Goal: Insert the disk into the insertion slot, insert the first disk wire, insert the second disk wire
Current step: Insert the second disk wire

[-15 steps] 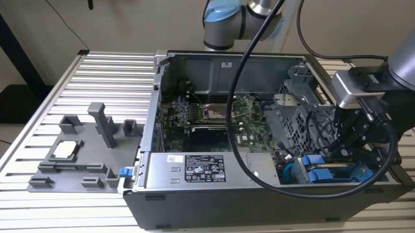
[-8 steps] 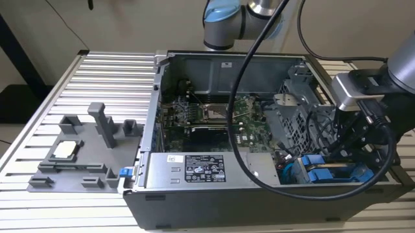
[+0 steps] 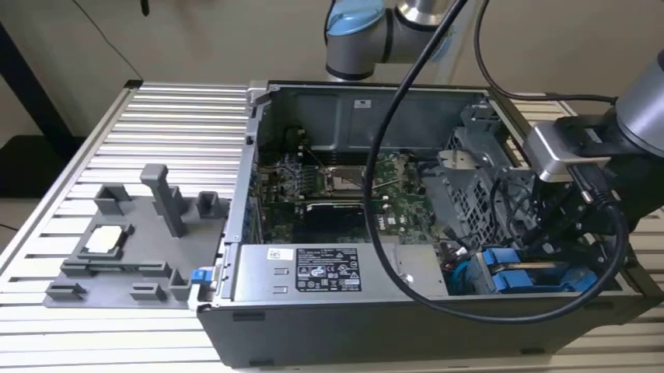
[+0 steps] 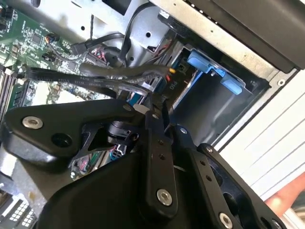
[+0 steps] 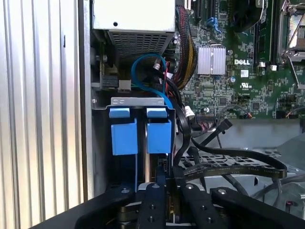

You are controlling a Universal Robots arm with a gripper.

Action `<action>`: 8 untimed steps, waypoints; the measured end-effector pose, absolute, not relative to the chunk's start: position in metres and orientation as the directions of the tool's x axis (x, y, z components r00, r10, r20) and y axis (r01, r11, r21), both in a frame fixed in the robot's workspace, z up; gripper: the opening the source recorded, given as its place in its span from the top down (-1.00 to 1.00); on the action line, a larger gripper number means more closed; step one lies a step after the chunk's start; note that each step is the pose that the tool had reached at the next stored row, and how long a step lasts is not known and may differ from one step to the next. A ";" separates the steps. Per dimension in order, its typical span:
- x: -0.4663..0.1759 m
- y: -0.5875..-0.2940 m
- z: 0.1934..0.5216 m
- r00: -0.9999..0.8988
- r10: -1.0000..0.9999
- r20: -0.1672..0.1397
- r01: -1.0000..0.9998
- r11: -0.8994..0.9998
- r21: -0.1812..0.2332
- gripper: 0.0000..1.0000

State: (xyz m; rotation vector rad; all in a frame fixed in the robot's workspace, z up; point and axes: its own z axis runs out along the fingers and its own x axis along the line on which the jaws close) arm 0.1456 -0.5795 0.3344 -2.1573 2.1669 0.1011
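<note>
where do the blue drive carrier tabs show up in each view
Exterior view: the blue carrier tabs sit low in the open computer case, toward the exterior view's right, under the arm's wrist.
First wrist view: the blue carrier tabs stand side by side under a grey metal bracket, beyond the tool.
Second wrist view: the blue carrier tabs line the grey bay's edge, beyond the tool.
Shared landmark: the green motherboard.

the disk [image 5: 158, 136] carrier tabs are bright blue; the insertion slot [image 5: 138, 101] cage is dull grey metal; the end effector [image 5: 161, 200] is matte black; the motherboard [image 5: 248, 71] is green with silver specks; the table [image 3: 166, 124] is pale, ribbed in parallel stripes; the cable [image 5: 143, 71] is blue.
</note>
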 end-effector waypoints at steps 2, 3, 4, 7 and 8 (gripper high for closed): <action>0.146 -0.580 0.337 -0.004 -0.995 -0.104 -1.000 0.005 -0.011 0.51; 0.146 -0.580 0.342 -0.004 -0.995 -0.104 -1.000 0.005 -0.011 0.51; 0.146 -0.580 0.346 -0.004 -0.995 -0.104 -1.000 0.005 -0.011 0.51; 0.146 -0.580 0.360 -0.004 -0.995 -0.104 -1.000 0.005 -0.011 0.51; 0.145 -0.580 0.364 -0.004 -0.995 -0.104 -1.000 0.005 -0.011 0.51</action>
